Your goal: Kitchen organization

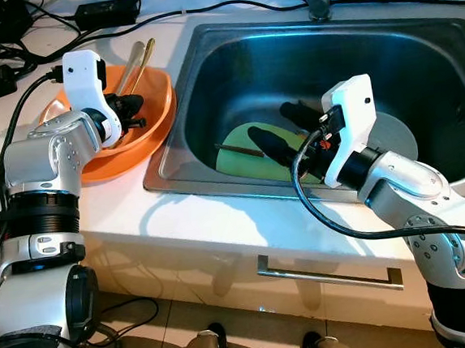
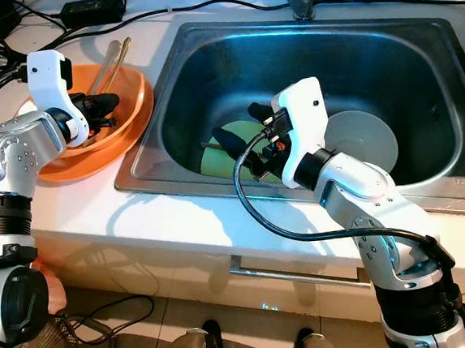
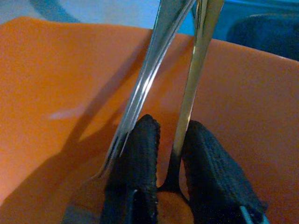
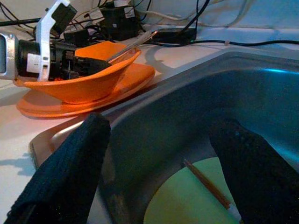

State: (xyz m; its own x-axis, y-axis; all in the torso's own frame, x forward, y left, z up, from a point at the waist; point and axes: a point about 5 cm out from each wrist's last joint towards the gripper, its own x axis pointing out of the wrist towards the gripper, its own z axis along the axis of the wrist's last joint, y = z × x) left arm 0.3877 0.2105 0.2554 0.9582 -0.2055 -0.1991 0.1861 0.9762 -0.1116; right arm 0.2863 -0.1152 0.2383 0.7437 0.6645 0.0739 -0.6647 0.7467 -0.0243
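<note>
Your sink (image 1: 209, 94) is sunk into the white bench (image 1: 220, 216), its left rim just beside the orange bowl (image 1: 157, 107), so there is little room between them. The basin itself is wide and deep, with bare steel behind and to the right of your right arm. Cables (image 1: 9, 39) crowd the back left of the bench, and the faucet base (image 1: 317, 0) stands at the sink's far edge.

Your left end effector (image 1: 133, 113) sits inside the orange bowl, which rests on an orange plate (image 4: 70, 105). Its fingers (image 3: 140, 158) are slightly open around the gold utensil handle (image 3: 194, 79); a silver utensil handle (image 3: 149, 79) leans against the outside of one finger. Both handles lean up over the bowl's far rim.

Your right end effector (image 1: 282, 133) hangs above the sink, released, fingers (image 4: 70, 168) spread wide, over a green plate (image 1: 244, 163) lying flat on the sink floor. A thin brown stick (image 1: 238, 150) lies across that plate, touching neither finger. A grey plate (image 2: 368, 142) lies beside the green one, partly behind your right arm.
</note>
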